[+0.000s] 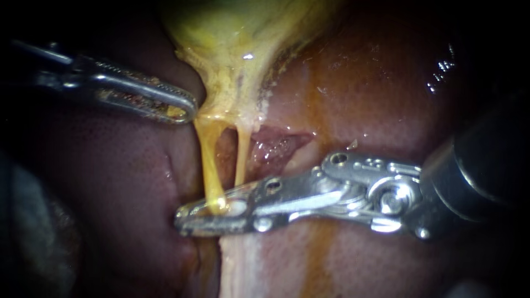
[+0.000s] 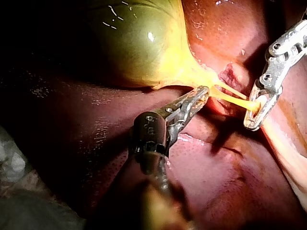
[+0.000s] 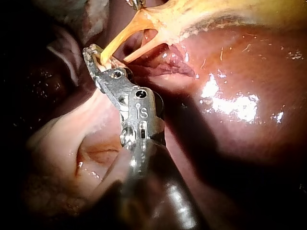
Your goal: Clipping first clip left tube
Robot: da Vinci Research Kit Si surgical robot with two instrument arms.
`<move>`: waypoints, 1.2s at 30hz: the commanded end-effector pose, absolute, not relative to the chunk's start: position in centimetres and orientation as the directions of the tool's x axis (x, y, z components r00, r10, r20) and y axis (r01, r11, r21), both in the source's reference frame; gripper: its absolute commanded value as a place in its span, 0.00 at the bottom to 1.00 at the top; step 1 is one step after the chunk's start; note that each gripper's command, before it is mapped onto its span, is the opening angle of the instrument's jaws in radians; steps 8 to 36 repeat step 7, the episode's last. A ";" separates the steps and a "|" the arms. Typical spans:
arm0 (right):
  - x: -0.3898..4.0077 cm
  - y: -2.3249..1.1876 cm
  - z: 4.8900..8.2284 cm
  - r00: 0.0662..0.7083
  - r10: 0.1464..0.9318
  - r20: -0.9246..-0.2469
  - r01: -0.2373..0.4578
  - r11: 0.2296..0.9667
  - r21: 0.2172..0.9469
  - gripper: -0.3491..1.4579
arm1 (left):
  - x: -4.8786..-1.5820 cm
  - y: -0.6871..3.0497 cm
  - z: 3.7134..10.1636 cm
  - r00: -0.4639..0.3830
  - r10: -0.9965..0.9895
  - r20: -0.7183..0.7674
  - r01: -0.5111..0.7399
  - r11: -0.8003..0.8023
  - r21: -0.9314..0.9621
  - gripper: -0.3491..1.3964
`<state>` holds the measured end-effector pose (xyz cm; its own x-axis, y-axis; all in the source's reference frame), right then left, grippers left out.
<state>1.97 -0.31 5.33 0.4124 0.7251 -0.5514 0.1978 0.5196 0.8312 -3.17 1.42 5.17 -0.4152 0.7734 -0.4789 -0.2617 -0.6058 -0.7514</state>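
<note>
The left tube (image 1: 208, 165) runs far-to-near, square across the end effector of the right instrument (image 1: 185, 219), which pinches it (left instrument (image 1: 186, 110) clamps the gallbladder (image 1: 232, 49)).

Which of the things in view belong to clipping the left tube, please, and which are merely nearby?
Part of the job:
- left tube
- right instrument, jaws shut on the left tube
- left instrument, tip at the gallbladder neck

Merely nearby:
- right tube, partly hidden behind the right instrument
- liver, beneath everything
</note>
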 end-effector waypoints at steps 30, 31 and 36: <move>1.97 -0.31 5.35 0.413 0.725 -0.552 0.199 0.519 0.831 0.00 | -3.17 1.44 5.19 -0.415 0.774 -0.478 -0.263 -0.605 -0.751 0.00; 1.97 -0.31 5.35 0.413 0.725 -0.552 0.199 0.519 0.831 0.00 | -3.17 1.44 5.19 -0.415 0.774 -0.478 -0.263 -0.605 -0.751 0.00; 1.97 -0.31 5.35 0.413 0.725 -0.552 0.199 0.519 0.831 0.00 | -3.17 1.44 5.19 -0.415 0.774 -0.478 -0.263 -0.605 -0.751 0.00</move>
